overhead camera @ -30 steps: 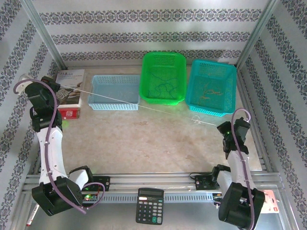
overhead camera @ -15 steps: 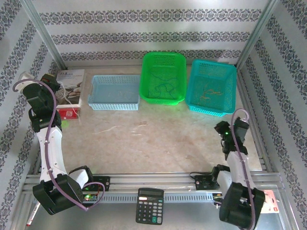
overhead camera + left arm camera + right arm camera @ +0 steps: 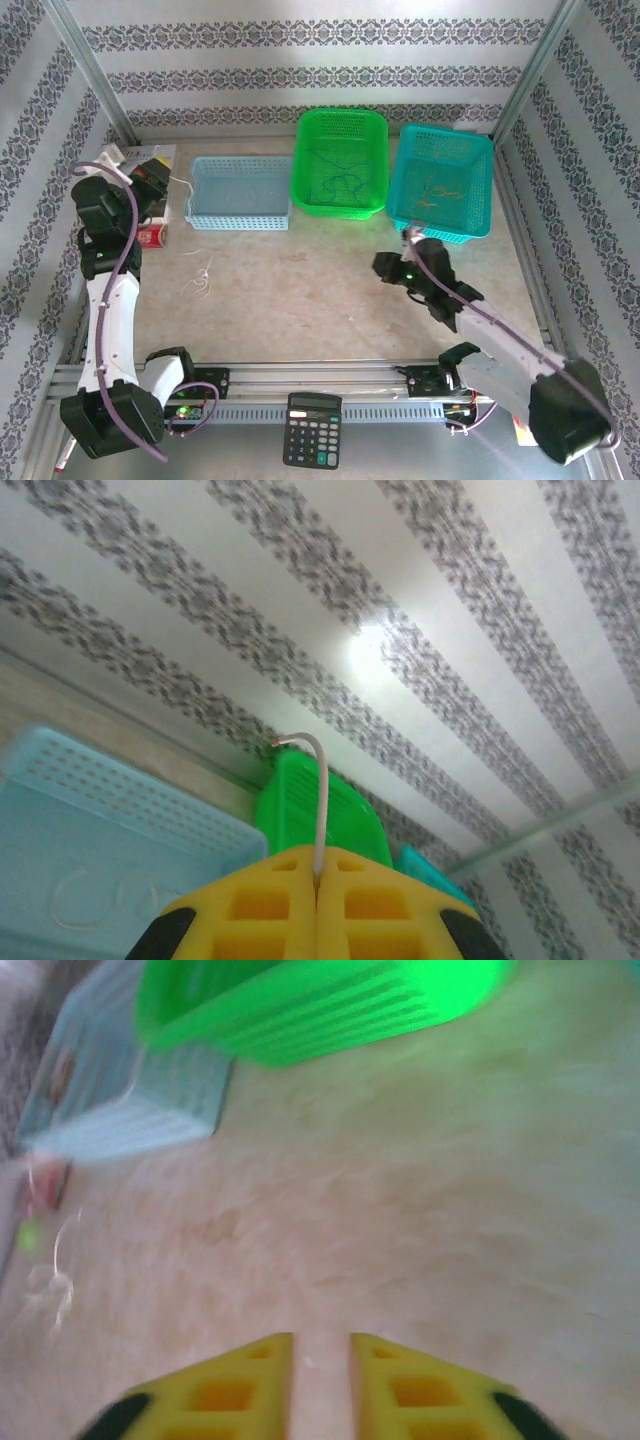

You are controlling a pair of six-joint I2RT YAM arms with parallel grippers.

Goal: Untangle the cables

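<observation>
Beige table (image 3: 300,300), striped walls (image 3: 300,60), loose cables (image 3: 203,276)

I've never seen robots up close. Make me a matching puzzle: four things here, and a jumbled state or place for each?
1 left pincer
2 right pincer
3 green basket
4 calculator

a bottom centre of the overhead view
b shut on a white wire
c holds thin dark wires
d slightly open, gripping nothing

Pairs: 1-b, 2-d, 3-c, 4-a

A pale blue basket (image 3: 240,195), a bright green basket (image 3: 340,160) and a teal basket (image 3: 445,185) line the upper frame. At left, a white cable (image 3: 203,272) lies on the beige table (image 3: 320,300).
</observation>
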